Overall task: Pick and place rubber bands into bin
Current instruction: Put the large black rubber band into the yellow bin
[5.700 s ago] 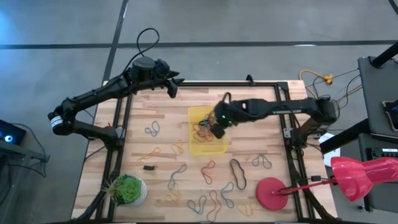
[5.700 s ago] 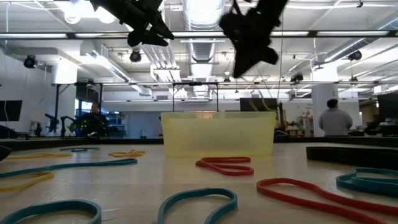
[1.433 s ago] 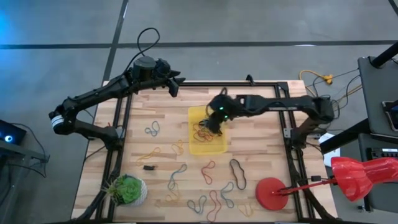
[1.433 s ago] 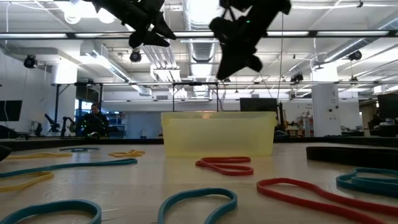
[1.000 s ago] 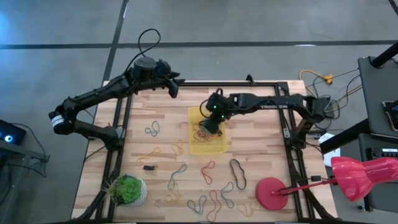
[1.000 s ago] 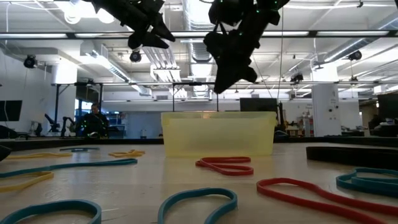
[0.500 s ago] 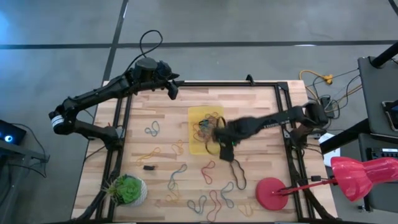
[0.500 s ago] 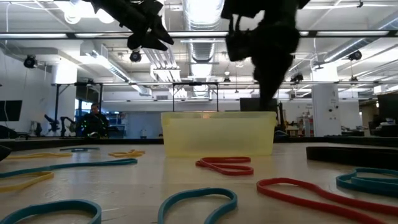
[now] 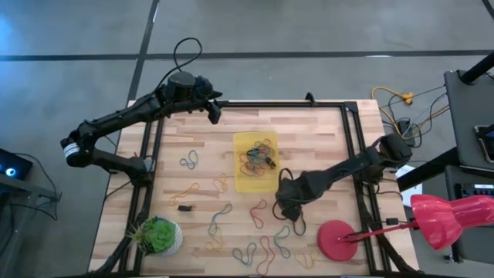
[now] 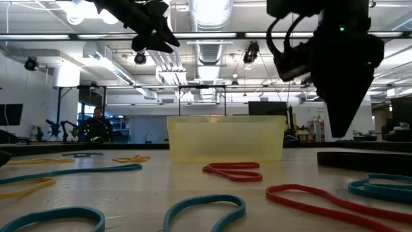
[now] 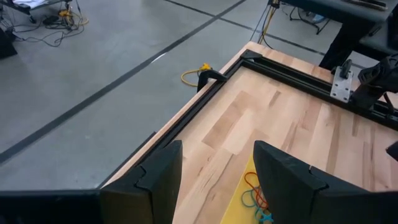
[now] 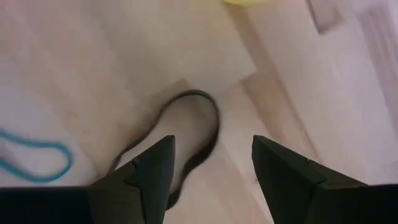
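The yellow bin [image 9: 256,179] stands mid-table with a tangle of rubber bands [image 9: 258,157] lying in it. It also shows in the low view [image 10: 225,138]. Loose rubber bands lie flat on the wood around and nearer than it, among them a red one [image 10: 235,171] and a black one [image 12: 208,118]. My right gripper [image 9: 284,204] hangs open just above that black band [image 9: 298,224], a finger on either side of its looped end, touching nothing. My left gripper [image 9: 214,110] waits open above the far left of the table, empty.
A green plant ball [image 9: 158,235] sits at the near left corner, and a red disc [image 9: 336,239] at the near right. A small black object [image 9: 184,207] lies left of centre. Dark frame rails [image 9: 150,154] run along the table's sides.
My right gripper has left its place above the bin. It has swung toward the table's near edge and a little right, and has come down over the black band. The bands in the bin lie uncovered now.
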Controlling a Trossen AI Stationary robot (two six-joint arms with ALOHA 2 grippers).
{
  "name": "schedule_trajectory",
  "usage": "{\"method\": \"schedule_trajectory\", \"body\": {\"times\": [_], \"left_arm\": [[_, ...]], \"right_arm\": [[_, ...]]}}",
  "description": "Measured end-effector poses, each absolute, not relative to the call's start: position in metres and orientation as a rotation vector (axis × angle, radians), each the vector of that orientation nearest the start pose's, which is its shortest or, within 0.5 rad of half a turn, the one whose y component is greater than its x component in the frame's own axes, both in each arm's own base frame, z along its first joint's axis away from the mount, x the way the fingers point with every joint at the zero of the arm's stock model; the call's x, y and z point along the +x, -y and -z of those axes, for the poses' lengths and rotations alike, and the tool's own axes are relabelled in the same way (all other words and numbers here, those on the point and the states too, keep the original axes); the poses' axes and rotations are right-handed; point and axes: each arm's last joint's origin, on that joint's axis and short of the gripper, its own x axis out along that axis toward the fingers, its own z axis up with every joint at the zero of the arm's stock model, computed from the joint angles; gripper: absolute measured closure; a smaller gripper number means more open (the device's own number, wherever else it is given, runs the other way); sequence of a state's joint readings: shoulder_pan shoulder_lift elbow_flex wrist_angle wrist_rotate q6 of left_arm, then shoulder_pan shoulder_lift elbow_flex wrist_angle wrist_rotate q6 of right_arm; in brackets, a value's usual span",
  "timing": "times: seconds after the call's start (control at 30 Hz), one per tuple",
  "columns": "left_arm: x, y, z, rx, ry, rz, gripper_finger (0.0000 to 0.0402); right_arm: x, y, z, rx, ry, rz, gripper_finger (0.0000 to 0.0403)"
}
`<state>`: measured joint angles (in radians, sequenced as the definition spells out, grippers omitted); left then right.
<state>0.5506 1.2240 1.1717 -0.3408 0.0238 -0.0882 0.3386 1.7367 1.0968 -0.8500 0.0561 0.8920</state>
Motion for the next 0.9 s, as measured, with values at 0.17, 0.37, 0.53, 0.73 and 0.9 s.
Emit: {"method": "schedule_trajectory", "body": {"times": [0.17,0.37,0.53,0.73,0.9], "left_arm": [[0.228,-0.139,-0.362,-0.198,-0.359,-0.537,0.0219],[0.228,-0.139,-0.362,-0.198,-0.359,-0.537,0.0219],[0.228,-0.139,-0.362,-0.198,-0.359,-0.537,0.0219],[0.229,-0.139,-0.363,-0.195,-0.349,-0.537,0.0219],[0.229,-0.140,-0.362,-0.195,-0.346,-0.538,0.0219]], "right_arm": [[0.283,-0.100,-0.153,0.469,-1.418,0.384,0.0202],[0.268,-0.094,-0.135,0.467,-1.451,0.441,0.0204],[0.262,-0.091,-0.128,0.461,-1.460,0.447,0.0245],[0.262,-0.088,-0.127,0.540,-1.445,0.516,0.0356],[0.271,-0.089,-0.143,0.559,-1.394,0.518,0.0393]]}}
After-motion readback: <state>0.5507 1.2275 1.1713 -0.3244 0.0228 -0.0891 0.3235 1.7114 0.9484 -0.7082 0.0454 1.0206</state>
